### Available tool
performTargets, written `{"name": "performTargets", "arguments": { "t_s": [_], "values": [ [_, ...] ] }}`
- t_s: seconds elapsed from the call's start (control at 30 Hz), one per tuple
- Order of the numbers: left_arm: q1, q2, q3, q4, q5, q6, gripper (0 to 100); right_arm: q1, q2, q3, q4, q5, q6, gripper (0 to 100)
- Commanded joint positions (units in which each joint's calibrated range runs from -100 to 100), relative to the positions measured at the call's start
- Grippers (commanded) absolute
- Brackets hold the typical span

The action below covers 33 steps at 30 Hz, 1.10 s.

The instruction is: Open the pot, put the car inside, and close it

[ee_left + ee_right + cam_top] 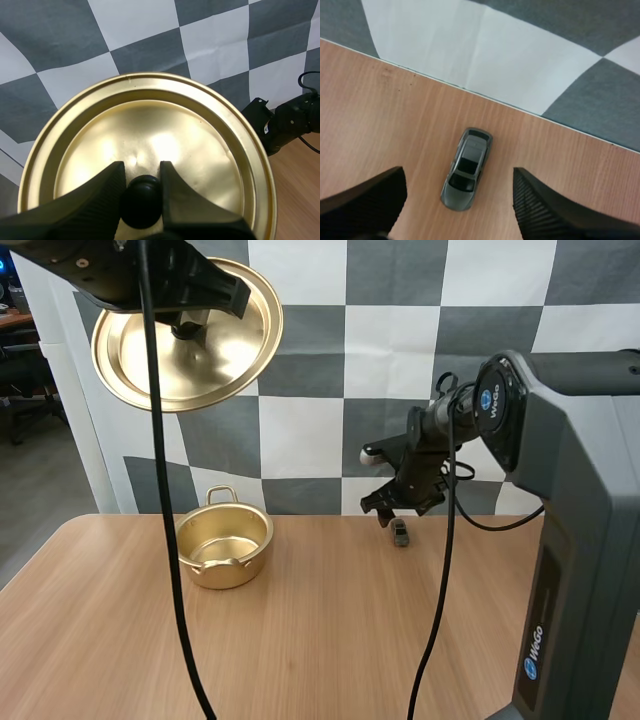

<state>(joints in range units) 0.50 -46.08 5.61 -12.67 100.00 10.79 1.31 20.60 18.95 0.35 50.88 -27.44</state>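
Holding the lid (190, 355) (150, 125): my left gripper (141, 172) is closed onto the lid's black knob (142, 200), one finger on each side of it with the tips pinching it. The lid hangs high above the table (320, 640), tilted, its gold top turned toward the high camera. It is up and to the left of the pot (225, 570), well apart from it.

Pot: upright on the table, uncovered, gold, with a loop handle at the rim on its far side. Nothing shows inside it.

Car (400, 532) (466, 169): small and grey, on its wheels on the table near the back edge. It is to the right of the pot and apart from it.

Right gripper (400, 505): hovers just above the car. Its fingers (375, 200) are spread wide with their ribbed inner faces turned to each other. The car lies between them, touching neither. This gripper has hold of nothing.

From the left wrist camera, my right arm (285, 125) shows beyond the lid's edge, over the table.
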Motion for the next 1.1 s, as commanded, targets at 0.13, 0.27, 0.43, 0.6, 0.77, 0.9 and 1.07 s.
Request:
{"name": "performTargets", "arguments": {
  "t_s": [0.13, 0.27, 0.43, 0.6, 0.77, 0.9, 1.07],
  "values": [
    [0.02, 0.1, 0.0, 0.1, 0.0, 0.1, 0, 0.0, 2.2, 0.0, 0.4, -1.3, -0.2, 100],
    [0.02, 0.1, 0.0, 0.1, 0.0, 0.1, 0, 0.0, 4.2, 0.0, 0.4, -2.2, -0.2, 100],
    [0.02, 0.1, 0.0, 0.1, 0.0, 0.1, 0, 0.0, 6.3, -1.4, 0.4, -3.2, -0.2, 100],
    [0.02, 0.1, 0.0, 0.1, 0.0, 0.1, 0, 0.0, 8.0, -4.4, 0.7, 0.1, -0.2, 100],
    [0.02, 0.1, 0.0, 0.1, 0.0, 0.1, 0, -0.3, 8.9, -4.7, 1.6, 0.6, -0.2, 100],
    [0.02, 0.1, 0.0, 0.1, 0.0, 0.1, 0, -0.3, 9.3, -4.7, 1.6, 0.6, -0.2, 100],
    [0.02, 0.1, 0.0, 0.1, 0.0, 0.1, 0, -0.3, 9.8, -4.7, 1.6, 1.1, -0.2, 100]
  ]
}}
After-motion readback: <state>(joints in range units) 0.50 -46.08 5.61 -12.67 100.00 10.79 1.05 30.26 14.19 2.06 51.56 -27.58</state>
